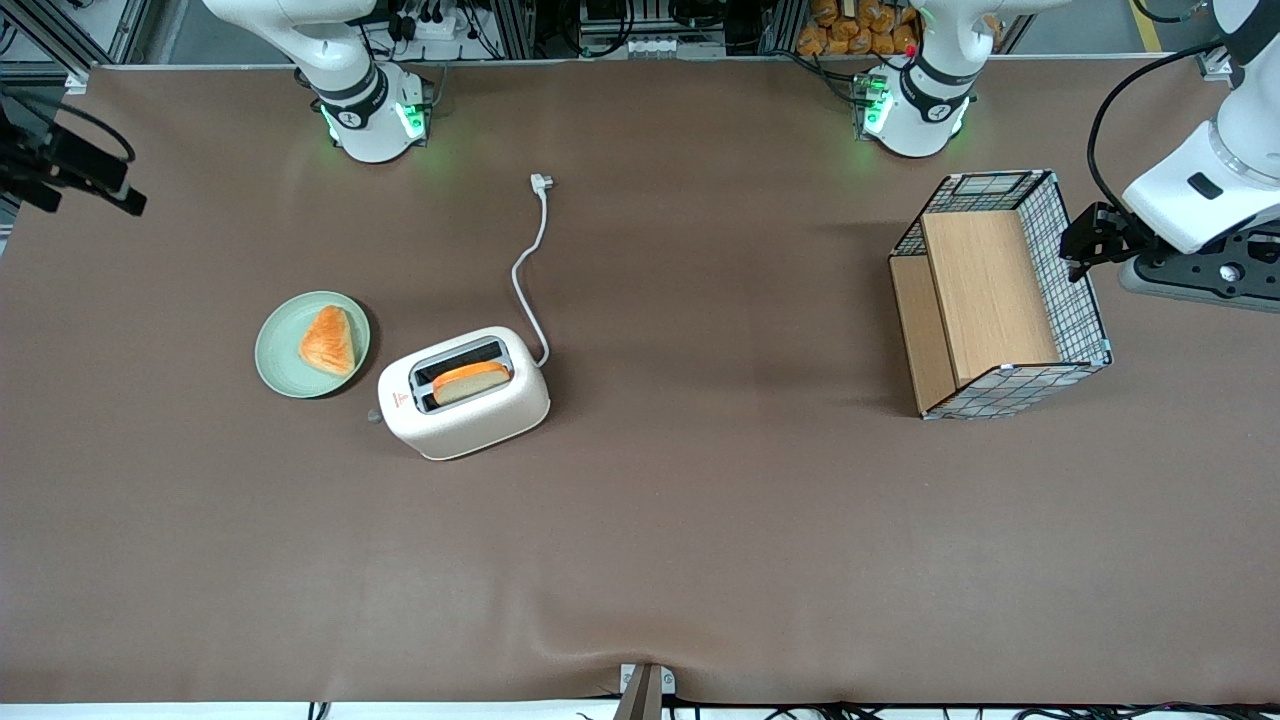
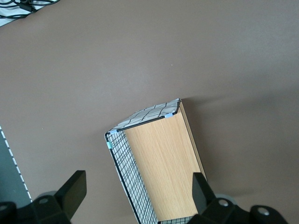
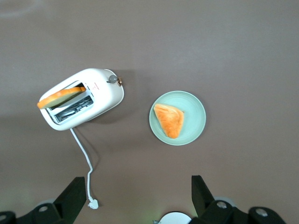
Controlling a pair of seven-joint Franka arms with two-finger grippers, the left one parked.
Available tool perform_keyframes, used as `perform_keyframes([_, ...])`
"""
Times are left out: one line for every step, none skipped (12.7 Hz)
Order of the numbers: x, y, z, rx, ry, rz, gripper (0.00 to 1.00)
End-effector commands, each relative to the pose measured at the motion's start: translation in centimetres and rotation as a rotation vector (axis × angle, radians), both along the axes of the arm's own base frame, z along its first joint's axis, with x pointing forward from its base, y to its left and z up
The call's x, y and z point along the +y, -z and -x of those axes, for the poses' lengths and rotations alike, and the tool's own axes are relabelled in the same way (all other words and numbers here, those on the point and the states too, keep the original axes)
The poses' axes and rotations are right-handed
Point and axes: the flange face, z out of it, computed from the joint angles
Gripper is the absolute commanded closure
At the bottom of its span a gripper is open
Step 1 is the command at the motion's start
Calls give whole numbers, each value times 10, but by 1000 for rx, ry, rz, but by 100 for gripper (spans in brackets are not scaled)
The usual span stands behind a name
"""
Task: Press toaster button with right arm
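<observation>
Standing here, all I catch of the right arm at the working arm's end of the table is its dark tip: matte black, boxy segments with a thin black cable looping over them. The gripper hangs high above the table, jaws spread wide. Its fingers are slim black wedges with flat, angled faces and hard edges. Each sits on a rounded black mount, and small silver screw heads glint on those mounts. There is no lettering or coloured marking on the black parts
</observation>
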Motion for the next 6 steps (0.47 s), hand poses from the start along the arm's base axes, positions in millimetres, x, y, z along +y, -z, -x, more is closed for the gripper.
perform_keyframes([2,6,11,6,-8,74,0])
perform_keyframes([-1,7,11,8,-4,74,0])
perform_keyframes([-2,9,11,15,-4,75,0])
perform_keyframes([-2,10,11,18,-16,75,0])
perform_keyframes([-2,13,10,20,-55,76,0])
perform_keyframes([0,21,8,28,-73,69,0])
